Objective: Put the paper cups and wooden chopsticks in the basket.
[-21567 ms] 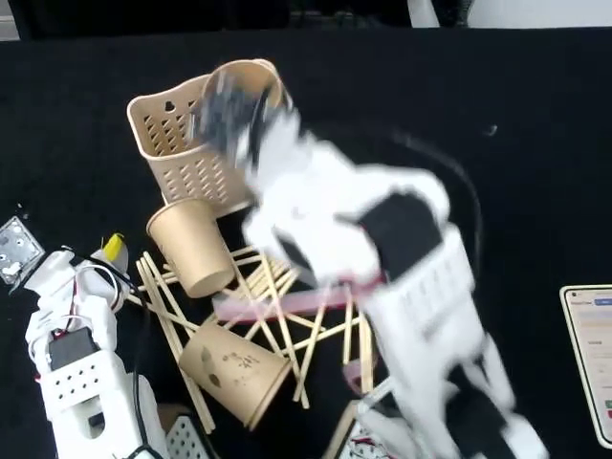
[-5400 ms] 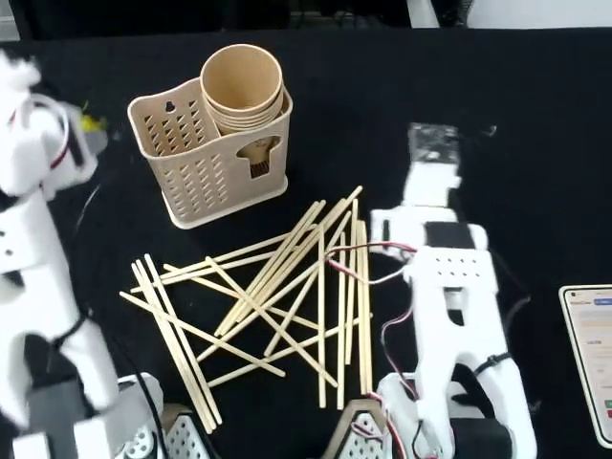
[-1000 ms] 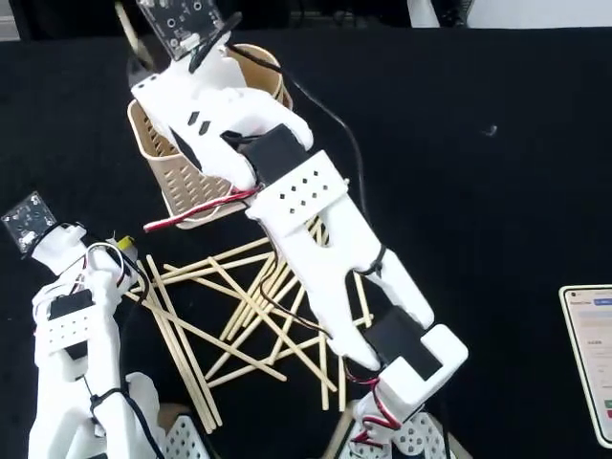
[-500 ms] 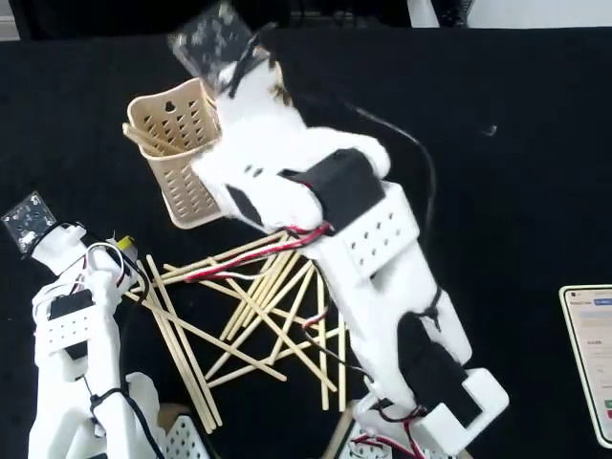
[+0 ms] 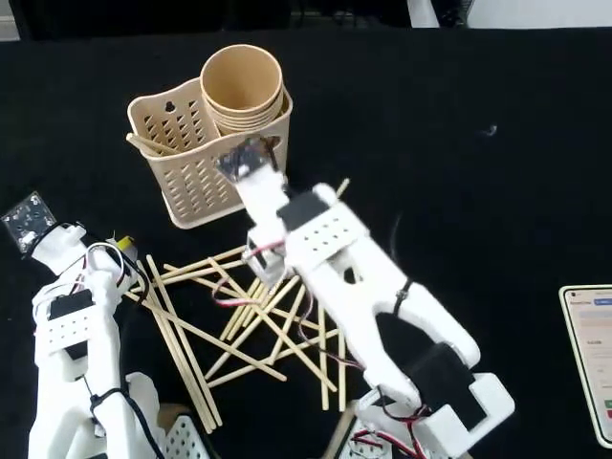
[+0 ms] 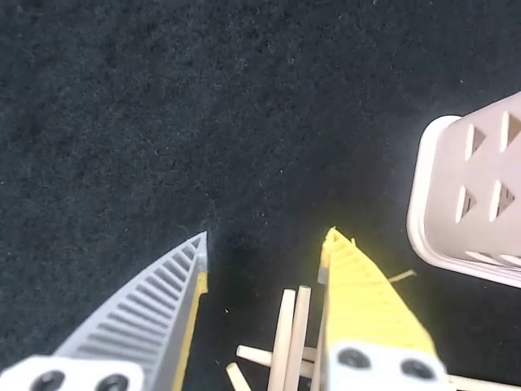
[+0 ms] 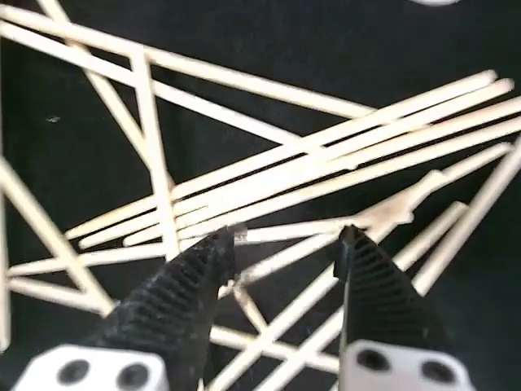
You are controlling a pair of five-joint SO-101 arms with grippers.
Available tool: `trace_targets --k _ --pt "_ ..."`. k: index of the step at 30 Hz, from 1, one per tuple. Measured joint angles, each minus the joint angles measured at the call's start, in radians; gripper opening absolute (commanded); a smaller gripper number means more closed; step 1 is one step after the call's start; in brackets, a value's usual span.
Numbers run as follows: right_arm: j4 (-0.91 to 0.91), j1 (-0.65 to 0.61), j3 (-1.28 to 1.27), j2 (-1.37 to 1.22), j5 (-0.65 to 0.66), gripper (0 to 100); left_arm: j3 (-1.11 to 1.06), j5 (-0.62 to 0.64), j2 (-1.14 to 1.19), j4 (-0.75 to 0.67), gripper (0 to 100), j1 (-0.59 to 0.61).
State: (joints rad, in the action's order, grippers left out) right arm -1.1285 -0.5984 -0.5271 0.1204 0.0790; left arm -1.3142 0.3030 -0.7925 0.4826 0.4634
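The basket (image 5: 196, 177) stands upright toward the far side of the black surface (image 5: 497, 210). A stack of paper cups (image 5: 243, 84) sits in its right-hand part. A couple of chopsticks lie slanted in the left-hand part, with ends over the rim. The rest of the chopsticks (image 7: 326, 171) lie criss-crossed in a loose pile on the surface in front of the basket. The right pincer (image 7: 285, 240) points down over the middle of that pile, its jaws apart with nothing gripped between them. The left pincer (image 6: 266, 236) sits low at the pile's left edge, jaws also apart and empty, with a few chopstick ends beneath it and a basket corner close by. A phone (image 5: 588, 363) lies at the surface's right edge
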Motion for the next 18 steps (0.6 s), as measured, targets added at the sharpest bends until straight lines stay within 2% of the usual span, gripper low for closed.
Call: trace_targets --k 4,8,13,18 --pt "0.212 -0.061 -0.137 0.002 0.068 21.2 0.000 0.000 0.000 0.000 23 0.000" --pt "0.308 -0.098 -0.166 0.002 0.074 21.2 0.000 0.000 0.000 0.000 23 0.000" --pt "0.390 -0.068 -0.166 -0.052 -0.074 21.2 0.000 0.000 0.000 0.000 23 0.000" --pt "0.327 0.002 -0.100 -0.173 -0.224 21.2 0.000 0.000 0.000 0.000 23 0.000"
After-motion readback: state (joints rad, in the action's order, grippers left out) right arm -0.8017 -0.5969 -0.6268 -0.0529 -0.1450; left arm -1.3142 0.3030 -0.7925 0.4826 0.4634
